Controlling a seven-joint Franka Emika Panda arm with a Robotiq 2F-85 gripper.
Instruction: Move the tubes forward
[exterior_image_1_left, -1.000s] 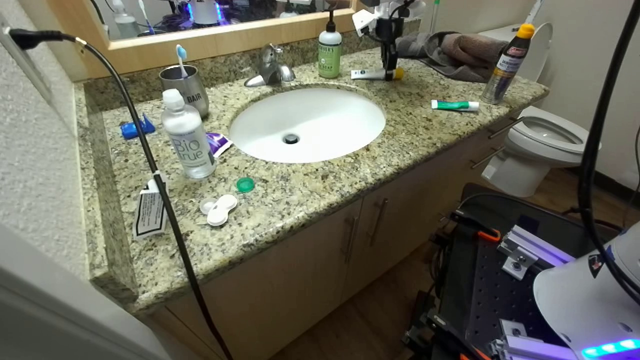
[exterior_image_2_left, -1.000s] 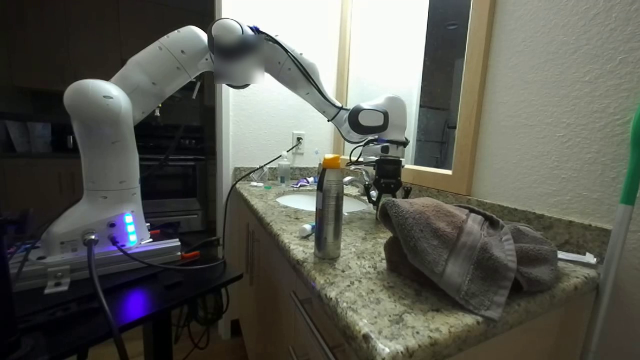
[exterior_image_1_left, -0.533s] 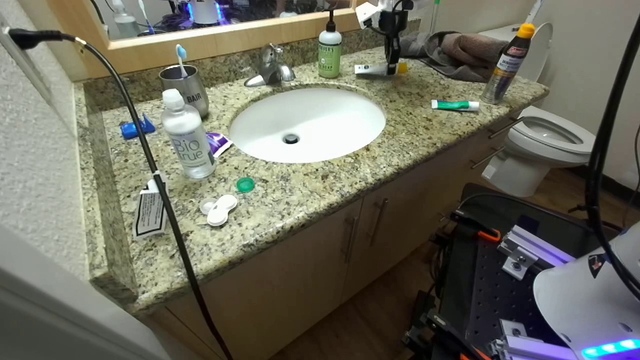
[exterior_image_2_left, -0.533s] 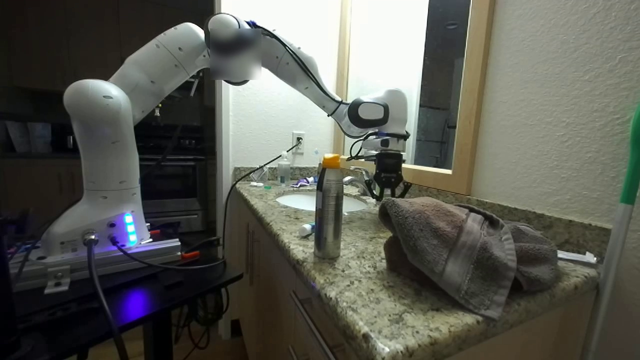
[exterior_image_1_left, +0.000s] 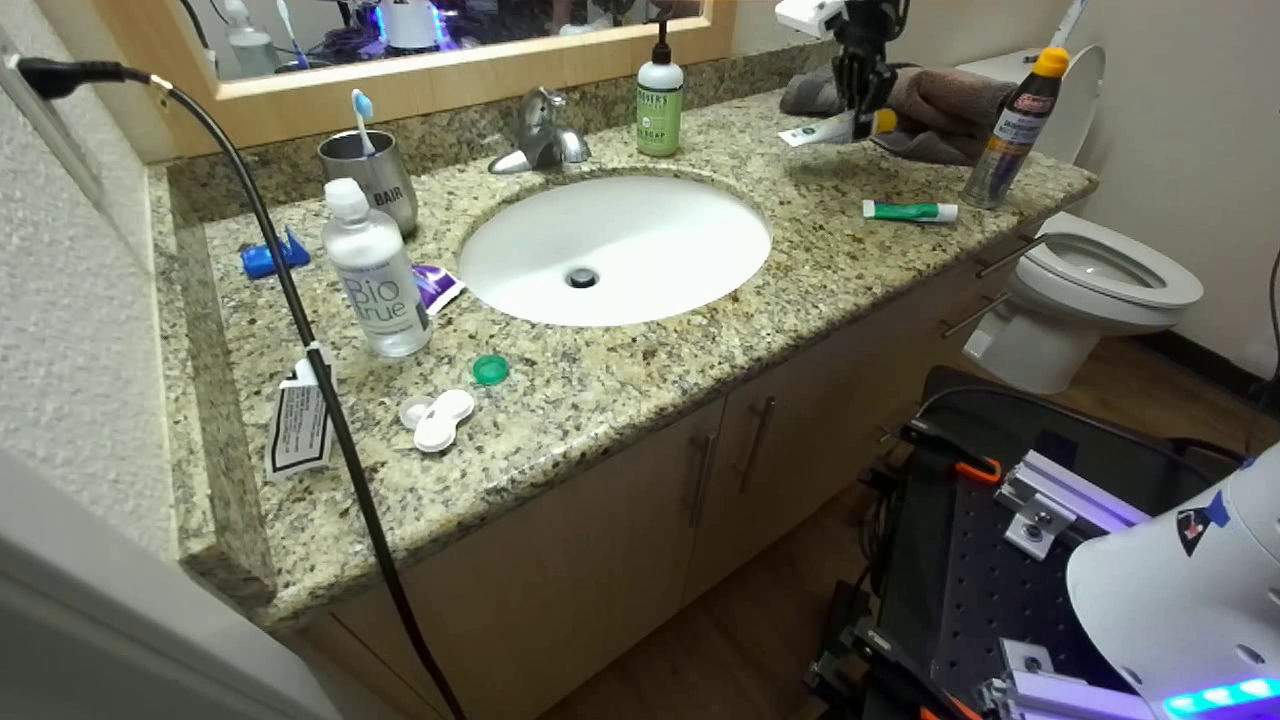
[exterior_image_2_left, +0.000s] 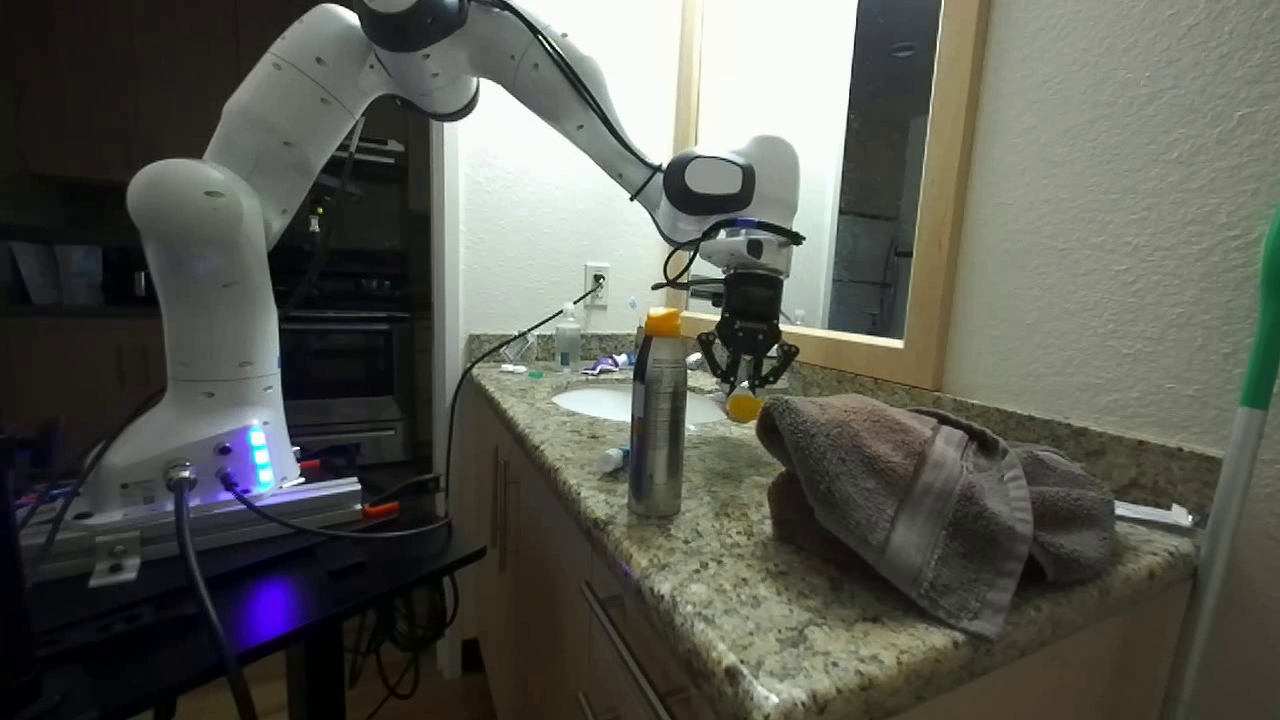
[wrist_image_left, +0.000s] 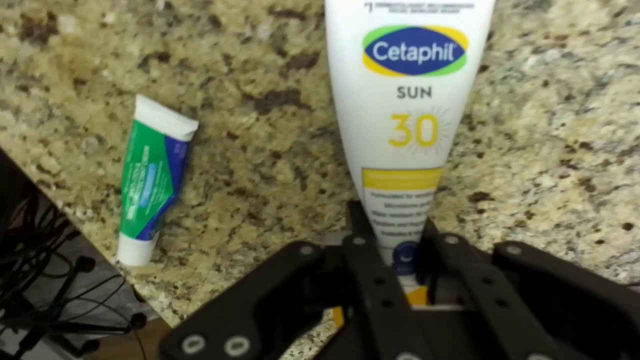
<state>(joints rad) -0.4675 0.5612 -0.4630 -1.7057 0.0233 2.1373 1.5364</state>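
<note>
White tube (wrist_image_left: 406, 115) in claw (wrist_image_left: 392, 222); green tube (wrist_image_left: 150, 185) near counter edge (wrist_image_left: 95, 234).

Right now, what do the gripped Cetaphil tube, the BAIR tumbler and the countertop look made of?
Cetaphil tube: likely flexible plastic, possibly laminate; smooth printed skin, satin white, tapering.
BAIR tumbler: probably stainless steel, satin finish; grey metallic sheen.
Countertop: apparently polished granite or a lookalike; speckled tan-and-dark grain, glossy glints along its edge.

Smooth tube (wrist_image_left: 406, 130), rough towel (exterior_image_2_left: 880, 490), perhaps wooden cabinet (exterior_image_1_left: 620, 530)
</note>
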